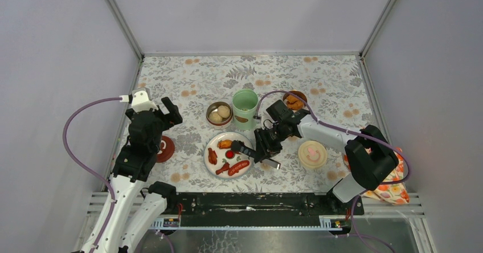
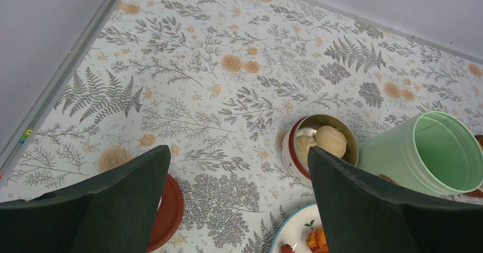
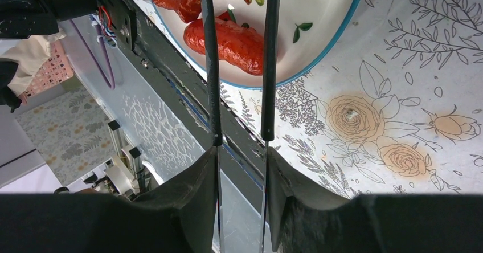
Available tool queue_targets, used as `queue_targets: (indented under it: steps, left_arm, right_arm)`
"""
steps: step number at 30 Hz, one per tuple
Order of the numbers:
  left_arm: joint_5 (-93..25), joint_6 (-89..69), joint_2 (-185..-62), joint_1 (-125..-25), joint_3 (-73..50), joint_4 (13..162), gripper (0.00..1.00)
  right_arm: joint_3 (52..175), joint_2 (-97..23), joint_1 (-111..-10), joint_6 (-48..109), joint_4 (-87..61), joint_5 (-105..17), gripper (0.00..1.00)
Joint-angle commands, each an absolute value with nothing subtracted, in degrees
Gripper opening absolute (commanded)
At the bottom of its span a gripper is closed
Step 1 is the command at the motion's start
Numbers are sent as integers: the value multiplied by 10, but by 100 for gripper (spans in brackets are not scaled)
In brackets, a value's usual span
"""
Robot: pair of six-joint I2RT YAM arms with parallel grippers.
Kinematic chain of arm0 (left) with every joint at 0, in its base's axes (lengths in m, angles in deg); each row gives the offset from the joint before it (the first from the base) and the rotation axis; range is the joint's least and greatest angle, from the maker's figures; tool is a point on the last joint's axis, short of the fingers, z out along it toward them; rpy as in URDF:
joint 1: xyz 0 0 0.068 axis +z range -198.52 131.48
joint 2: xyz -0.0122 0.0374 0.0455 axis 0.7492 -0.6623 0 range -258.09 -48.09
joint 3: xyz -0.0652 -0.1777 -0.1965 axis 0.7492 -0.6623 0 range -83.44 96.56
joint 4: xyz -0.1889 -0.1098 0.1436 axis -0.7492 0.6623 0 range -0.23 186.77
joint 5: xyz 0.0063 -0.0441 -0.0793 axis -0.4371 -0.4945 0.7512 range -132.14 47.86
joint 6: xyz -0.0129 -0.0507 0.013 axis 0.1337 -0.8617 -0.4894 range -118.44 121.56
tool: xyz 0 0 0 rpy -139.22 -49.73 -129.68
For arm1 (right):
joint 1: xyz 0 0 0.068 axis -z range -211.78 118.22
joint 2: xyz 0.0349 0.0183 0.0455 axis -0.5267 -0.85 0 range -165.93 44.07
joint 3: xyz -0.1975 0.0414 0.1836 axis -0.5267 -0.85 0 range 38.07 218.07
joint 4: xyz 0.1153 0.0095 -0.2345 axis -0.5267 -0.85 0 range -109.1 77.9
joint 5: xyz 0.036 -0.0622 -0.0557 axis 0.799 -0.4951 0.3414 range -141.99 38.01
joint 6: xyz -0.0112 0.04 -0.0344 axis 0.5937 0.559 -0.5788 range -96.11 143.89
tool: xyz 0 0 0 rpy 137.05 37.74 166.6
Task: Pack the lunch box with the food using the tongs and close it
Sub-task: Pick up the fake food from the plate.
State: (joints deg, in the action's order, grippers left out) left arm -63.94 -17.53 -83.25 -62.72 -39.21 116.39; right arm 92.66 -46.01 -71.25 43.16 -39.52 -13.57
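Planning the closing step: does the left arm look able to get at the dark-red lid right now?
Probably yes. The left gripper is open and empty, close to the dark-red lid, which lies flat with nothing on it or between them that I can see.

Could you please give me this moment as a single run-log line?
right gripper shut on tongs | tongs over plate with sausages | left gripper open, empty | jar open
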Motion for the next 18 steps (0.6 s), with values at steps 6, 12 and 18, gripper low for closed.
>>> queue_targets:
  steps: [6,12,18]
  left_arm:
    - [-635,-172,-826,-622,-396,1134,98]
    - [-635,-172,-826,-622,-396,1134,98]
    - [-632,-172,-827,-621,-395,1134,98]
  right_arm:
    - [926,-471,-709,454,-364,-98,40]
    - [913,-479,-709,475,-341,-89,39]
    - [902,-482,-709,491,-321,-80,36]
